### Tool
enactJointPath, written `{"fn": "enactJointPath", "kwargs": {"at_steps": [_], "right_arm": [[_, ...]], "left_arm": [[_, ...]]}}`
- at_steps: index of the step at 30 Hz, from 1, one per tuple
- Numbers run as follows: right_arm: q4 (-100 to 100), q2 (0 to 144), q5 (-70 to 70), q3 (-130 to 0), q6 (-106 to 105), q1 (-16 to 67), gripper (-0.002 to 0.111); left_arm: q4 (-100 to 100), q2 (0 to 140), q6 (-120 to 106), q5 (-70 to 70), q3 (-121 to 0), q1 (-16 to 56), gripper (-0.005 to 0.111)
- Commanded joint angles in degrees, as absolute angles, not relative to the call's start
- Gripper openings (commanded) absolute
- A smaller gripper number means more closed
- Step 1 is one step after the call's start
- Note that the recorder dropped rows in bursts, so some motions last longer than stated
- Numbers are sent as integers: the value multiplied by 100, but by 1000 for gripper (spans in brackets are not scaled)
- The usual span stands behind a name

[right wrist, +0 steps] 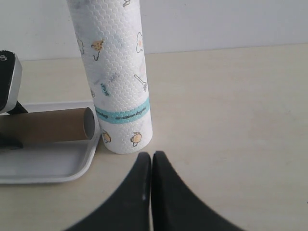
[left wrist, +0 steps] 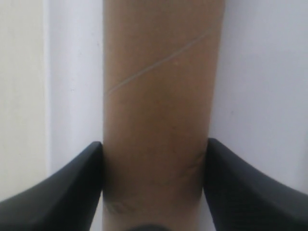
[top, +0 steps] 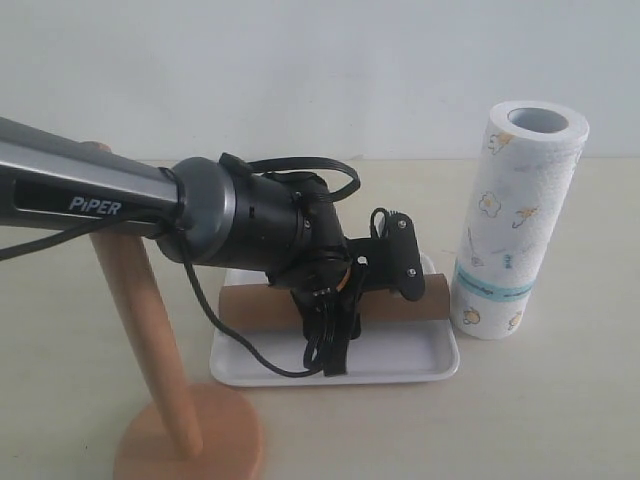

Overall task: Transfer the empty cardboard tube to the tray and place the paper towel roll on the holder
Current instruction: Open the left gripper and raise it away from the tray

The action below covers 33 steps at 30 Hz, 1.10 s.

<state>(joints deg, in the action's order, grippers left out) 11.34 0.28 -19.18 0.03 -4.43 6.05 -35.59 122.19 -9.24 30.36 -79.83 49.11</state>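
Observation:
The empty cardboard tube (top: pixel 252 300) lies lengthwise over the far side of the white tray (top: pixel 400 365). My left gripper (top: pixel 335 305) comes down on its middle. In the left wrist view the black fingers (left wrist: pixel 82 178) press both sides of the tube (left wrist: pixel 159 96), so the left gripper (left wrist: pixel 154 142) is shut on it. Whether the tube rests on the tray floor I cannot tell. The paper towel roll (top: pixel 515 220) stands upright just right of the tray. The wooden holder (top: pixel 140 320) stands at the front left, its post bare. My right gripper (right wrist: pixel 152 155) is shut and empty, well away from the roll (right wrist: pixel 118 82).
The left arm's grey forearm (top: pixel 90 195) crosses in front of the holder's post. Its black cable (top: pixel 250 355) droops over the tray's front. The tube's open end (right wrist: pixel 87 122) lies close to the roll. A white wall stands behind the beige table (right wrist: pixel 231 106).

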Motion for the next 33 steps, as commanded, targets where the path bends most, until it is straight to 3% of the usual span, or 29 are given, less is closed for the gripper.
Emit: {"fn": "enactJointPath", "kwargs": {"at_steps": [1, 8, 11, 16, 22, 33], "right_arm": [[1112, 0, -1912, 0, -484, 576, 0], [1112, 0, -1912, 0, -484, 576, 0], [1112, 0, -1912, 0, -484, 576, 0], [1112, 0, -1912, 0, -484, 576, 0], [1112, 0, -1912, 0, -484, 576, 0], [1112, 0, -1912, 0, -484, 576, 0]], "left_arm": [[-3499, 12233, -859, 3058, -7964, 4920, 4], [-3549, 12233, -859, 3133, -7964, 4920, 7], [-3551, 12233, -859, 3186, -7964, 4920, 21], [-3561, 12233, -859, 3148, -7964, 4920, 55], [-3606, 12202, -859, 3146, -7999, 4920, 74], [-3583, 11325, -710, 3453, -7999, 4931, 75]]}}
